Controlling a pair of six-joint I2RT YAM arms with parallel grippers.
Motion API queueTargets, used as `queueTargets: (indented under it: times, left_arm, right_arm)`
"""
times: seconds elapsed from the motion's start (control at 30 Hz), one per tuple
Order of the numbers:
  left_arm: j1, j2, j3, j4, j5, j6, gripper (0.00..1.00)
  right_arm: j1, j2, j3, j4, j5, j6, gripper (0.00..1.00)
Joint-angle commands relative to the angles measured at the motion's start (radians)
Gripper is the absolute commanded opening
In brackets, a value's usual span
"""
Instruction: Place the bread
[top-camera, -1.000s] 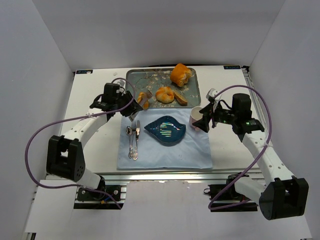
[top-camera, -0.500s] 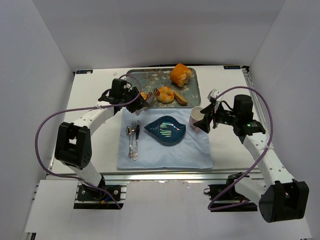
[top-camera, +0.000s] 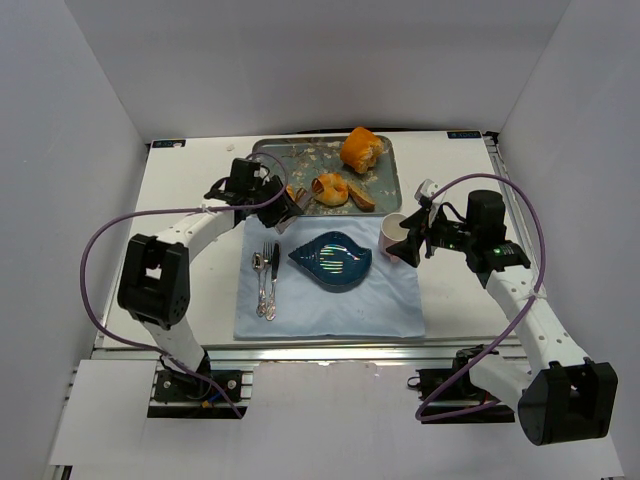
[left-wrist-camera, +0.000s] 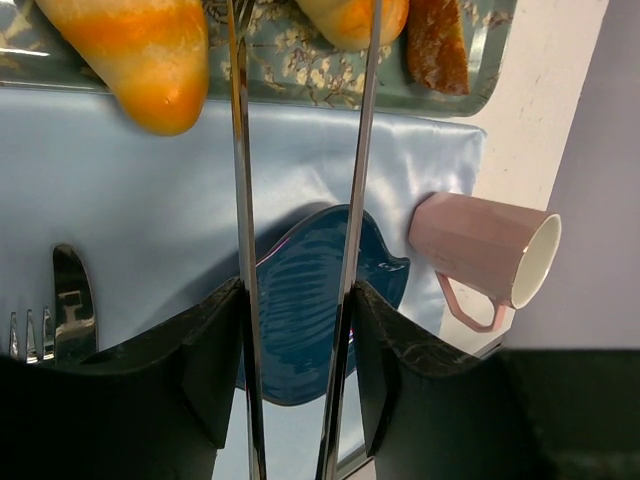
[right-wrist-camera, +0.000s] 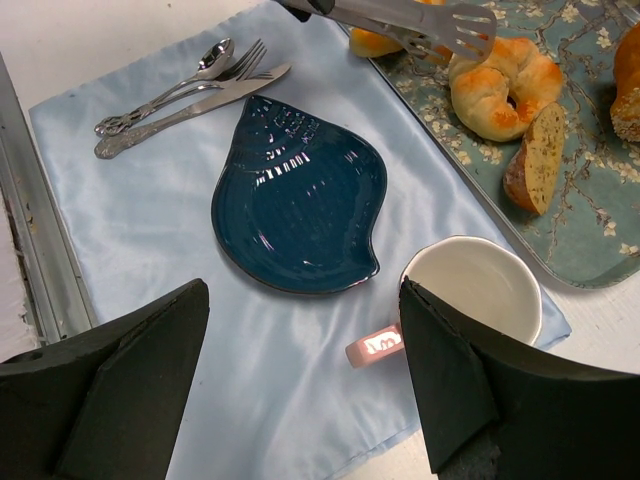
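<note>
The white desk (top-camera: 190, 195) carries a pale blue cloth (top-camera: 330, 305), and behind it a flowered metal tray (top-camera: 272, 152). On the cloth lies a dark blue shell-shaped plate (top-camera: 332, 262), with 3 pieces of cutlery (top-camera: 266, 280) to its left and a pink cup (top-camera: 395, 233) at the cloth's right edge. On the tray, a large orange-brown loaf (top-camera: 360, 148) sits at the back. The bread (right-wrist-camera: 505, 85), a knotted golden bun, sits near the tray's front edge, between a small oblong roll (left-wrist-camera: 135, 60) and a seeded slice (right-wrist-camera: 535, 160).

The left gripper (left-wrist-camera: 297, 290) has its jaws clamped on long metal tongs (left-wrist-camera: 240, 150). The tongs' 2 arms are slightly apart. One arm passes between the roll and the bread; the other crosses over the bread. From the right wrist view the tips hang at the bread's edge; I cannot tell whether they touch it.

The right gripper (right-wrist-camera: 300, 290) hovers just beside the cup, to the plate's right, jaws spread wide and holding nothing.
</note>
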Motion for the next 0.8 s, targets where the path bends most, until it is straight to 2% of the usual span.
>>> queueTargets:
  times: [0.0,0.13,0.23,0.27,0.37,0.63,0.77]
  left_arm:
    - [-0.009,0.013,0.052,0.012,0.020,-0.001,0.55]
    - [-0.013,0.039,0.070,0.004,0.020,0.005,0.55]
    - [-0.015,0.050,0.075,0.018,0.028,-0.004,0.50]
    - [-0.015,0.051,0.075,0.029,0.028,-0.007,0.44]
    - [-0.015,0.045,0.073,0.038,0.039,-0.015,0.36]
    - [-0.015,-0.036,0.026,0.064,0.046,-0.019,0.07]
    - [-0.015,-0.106,-0.003,0.089,0.042,-0.019,0.01]
  right_arm:
    - [-0.008,-0.014,-0.001,0.031,-0.019,-0.001,0.81]
    - [-0.008,-0.015,-0.003,0.031,-0.019,-0.001,0.81]
    - [-0.009,-0.018,-0.003,0.031,-0.019,-0.003,0.81]
    - [-0.009,-0.018,-0.004,0.029,-0.019,-0.003,0.81]
    - [-0.011,-0.023,-0.004,0.025,-0.018,-0.006,0.81]
    - [-0.015,-0.038,-0.003,0.014,-0.021,-0.008,0.81]
    - [-0.017,-0.045,-0.003,0.002,-0.024,-0.015,0.81]
